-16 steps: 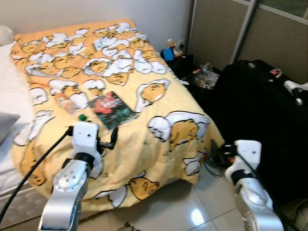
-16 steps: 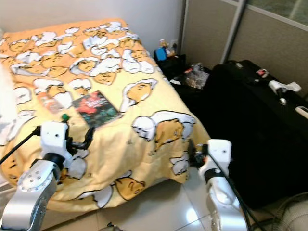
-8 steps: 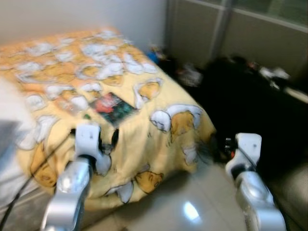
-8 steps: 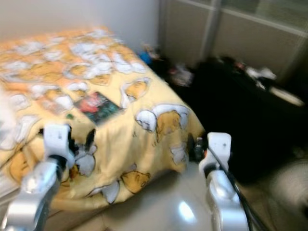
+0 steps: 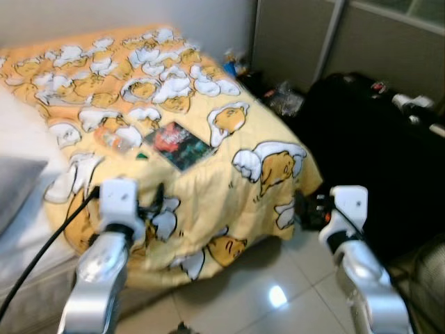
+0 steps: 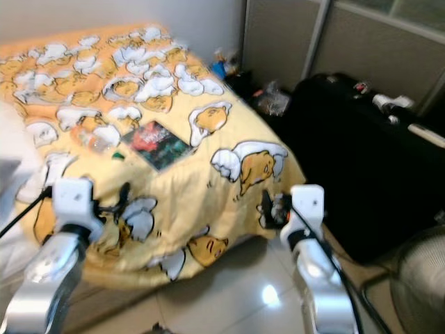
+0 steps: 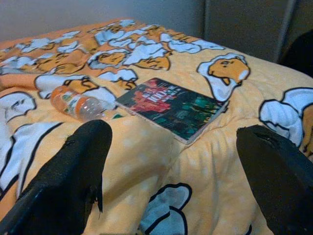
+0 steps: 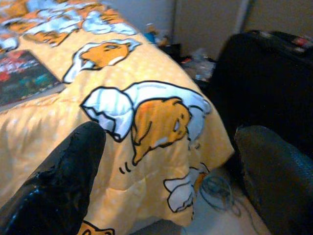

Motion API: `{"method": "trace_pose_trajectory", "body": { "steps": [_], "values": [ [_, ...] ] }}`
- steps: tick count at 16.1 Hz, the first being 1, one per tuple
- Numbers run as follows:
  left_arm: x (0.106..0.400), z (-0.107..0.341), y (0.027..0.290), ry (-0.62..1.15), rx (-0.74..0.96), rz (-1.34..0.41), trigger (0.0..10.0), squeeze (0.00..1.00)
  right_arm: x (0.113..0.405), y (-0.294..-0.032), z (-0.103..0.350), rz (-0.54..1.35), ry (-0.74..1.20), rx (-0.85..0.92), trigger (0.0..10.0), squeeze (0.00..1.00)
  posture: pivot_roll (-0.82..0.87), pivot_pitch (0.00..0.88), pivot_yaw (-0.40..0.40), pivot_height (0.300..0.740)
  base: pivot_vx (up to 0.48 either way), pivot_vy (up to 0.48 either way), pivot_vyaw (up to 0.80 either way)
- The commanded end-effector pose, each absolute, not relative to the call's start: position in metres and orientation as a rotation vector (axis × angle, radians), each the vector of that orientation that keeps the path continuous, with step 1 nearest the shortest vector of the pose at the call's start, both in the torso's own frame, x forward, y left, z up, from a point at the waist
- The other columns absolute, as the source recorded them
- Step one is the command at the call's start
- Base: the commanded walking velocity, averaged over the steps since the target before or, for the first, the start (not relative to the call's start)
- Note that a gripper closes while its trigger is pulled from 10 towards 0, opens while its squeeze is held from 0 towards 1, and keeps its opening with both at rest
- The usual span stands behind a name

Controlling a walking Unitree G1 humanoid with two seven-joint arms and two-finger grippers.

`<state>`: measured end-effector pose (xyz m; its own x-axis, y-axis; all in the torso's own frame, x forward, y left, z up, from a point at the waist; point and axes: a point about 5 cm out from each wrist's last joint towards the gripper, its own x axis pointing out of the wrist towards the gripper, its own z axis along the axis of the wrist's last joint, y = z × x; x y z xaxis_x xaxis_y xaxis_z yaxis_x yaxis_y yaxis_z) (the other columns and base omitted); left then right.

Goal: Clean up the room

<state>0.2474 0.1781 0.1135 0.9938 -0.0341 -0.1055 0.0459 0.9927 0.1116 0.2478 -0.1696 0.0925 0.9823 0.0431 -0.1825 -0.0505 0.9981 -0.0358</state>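
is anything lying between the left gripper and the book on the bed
Nothing visible does. The left gripper is open and faces the book across bare yellow blanket. The plastic bottle lies beside the book, off that line.

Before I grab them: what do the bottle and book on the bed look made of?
Bottle: seemingly clear plastic with an orange label, see-through and glinting. Book: likely a paperback, with a thin glossy printed cover and pale page edges. Both lie on the soft quilt.
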Motion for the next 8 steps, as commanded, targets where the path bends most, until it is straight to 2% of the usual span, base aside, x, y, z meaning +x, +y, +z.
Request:
{"method": "trace_pose_trajectory", "body": {
  "steps": [1, 3, 4, 8],
  "values": [
    [0.245, 0.116, 0.182, 0.098, 0.120, -0.023, 10.0, 0.00, 0.253, -0.158, 0.095, 0.119, 0.170, -0.047, 10.0, 0.00, -0.01, 0.000, 0.029, 0.740, 0.000, 0.000, 0.80],
    [0.241, 0.115, 0.186, 0.102, 0.118, -0.004, 10.0, 0.03, 0.257, -0.146, 0.095, 0.222, 0.179, -0.042, 10.0, 0.00, 0.01, 0.000, 0.016, 0.740, 0.000, 0.000, 0.80],
    [0.240, 0.115, 0.188, 0.102, 0.119, -0.002, 10.0, 0.07, 0.259, -0.142, 0.095, 0.243, 0.180, -0.038, 10.0, 0.00, 0.01, 0.000, 0.013, 0.740, 0.255, 0.000, 0.80],
    [0.241, 0.115, 0.193, 0.106, 0.122, 0.008, 10.0, 0.08, 0.261, -0.138, 0.093, 0.277, 0.179, -0.049, 10.0, 0.00, 0.00, 0.000, 0.017, 0.740, 0.279, 0.000, 0.80]
  ]
}}
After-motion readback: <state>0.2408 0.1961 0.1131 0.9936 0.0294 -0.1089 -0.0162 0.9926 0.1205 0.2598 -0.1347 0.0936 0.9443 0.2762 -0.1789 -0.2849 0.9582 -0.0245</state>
